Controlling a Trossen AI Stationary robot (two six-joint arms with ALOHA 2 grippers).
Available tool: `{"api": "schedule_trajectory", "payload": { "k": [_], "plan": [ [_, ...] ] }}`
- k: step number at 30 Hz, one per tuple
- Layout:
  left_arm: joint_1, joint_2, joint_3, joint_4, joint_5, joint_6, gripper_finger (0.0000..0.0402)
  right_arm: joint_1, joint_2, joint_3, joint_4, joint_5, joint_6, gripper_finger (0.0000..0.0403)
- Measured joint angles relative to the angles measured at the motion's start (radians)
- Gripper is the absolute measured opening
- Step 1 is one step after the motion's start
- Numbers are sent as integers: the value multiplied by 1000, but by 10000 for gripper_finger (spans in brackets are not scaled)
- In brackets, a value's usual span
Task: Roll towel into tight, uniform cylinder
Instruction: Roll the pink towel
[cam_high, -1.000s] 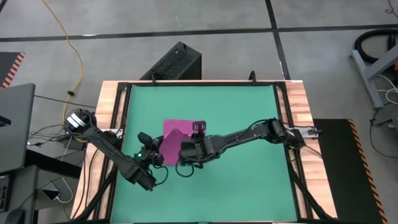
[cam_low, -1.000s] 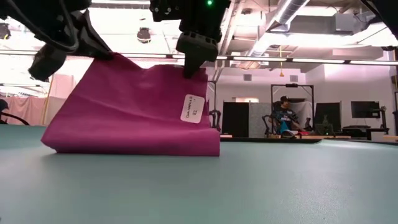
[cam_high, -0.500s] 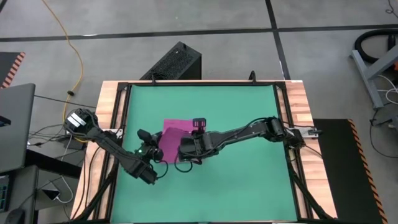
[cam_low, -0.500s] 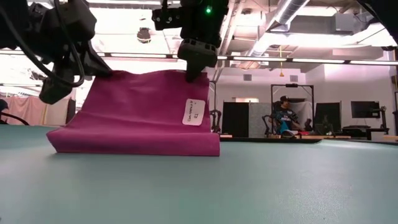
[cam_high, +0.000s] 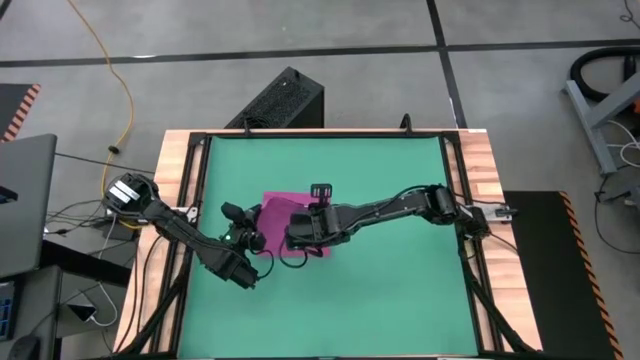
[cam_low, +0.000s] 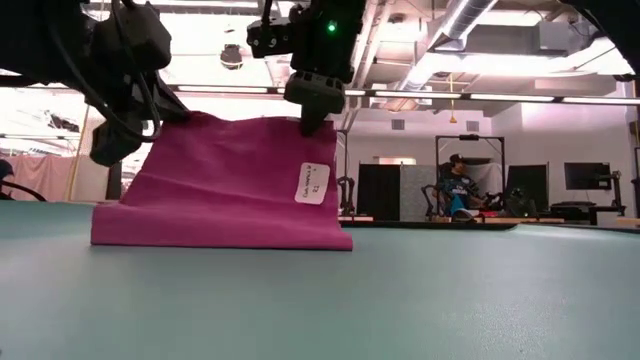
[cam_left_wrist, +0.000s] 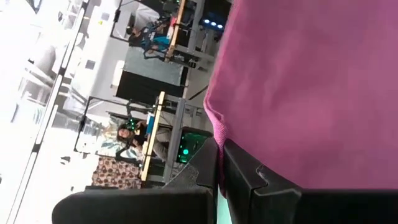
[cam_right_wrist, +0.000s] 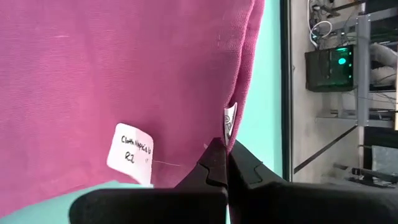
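The left gripper (cam_low: 168, 108) has its two dark fingers pressed together on the upper edge of the soft magenta-pink cloth towel (cam_low: 230, 185), at the corner that shows to the left in the low view; in the left wrist view the hem of the cloth runs straight down into the seam between those fingers (cam_left_wrist: 239, 180); the right gripper (cam_low: 308, 122) is likewise pinched shut on the same upper edge, at the other corner, and the right wrist view shows its fingertips (cam_right_wrist: 225, 163) closed on the folded border of the cloth.

Between the two grips the towel's top edge is lifted off the surface and hangs as a slanted sheet; its lower part lies folded on the flat green mat (cam_high: 380, 180), the fold forming a thick band along the bottom in the low view; a small white rectangular tag (cam_low: 312, 183) with dark lettering hangs on the sheet just below the right gripper.

From above, the towel (cam_high: 280, 212) sits a little left of the mat's middle, partly covered by both dark arms, which stay apart over it; the mat lies within a light wooden table frame (cam_high: 478, 165).

Beyond the table, in the low view, a seated person (cam_low: 457, 187) shows far back in the room.
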Motion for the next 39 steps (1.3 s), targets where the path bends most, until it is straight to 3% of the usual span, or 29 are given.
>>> {"api": "schedule_trajectory", "payload": {
  "k": [11, 22, 39],
  "plan": [
    [37, 0, -74, 190, -65, 42, 0, -3, 2, -70, 25, 10, 28, 6],
    [50, 0, -77, 199, -78, 44, 0, 34, -25, -69, 1, 101, 49, 6],
    [117, 1, -77, 274, -118, -39, 0, 16, -24, -69, -16, 37, 92, 5]
  ]
}}
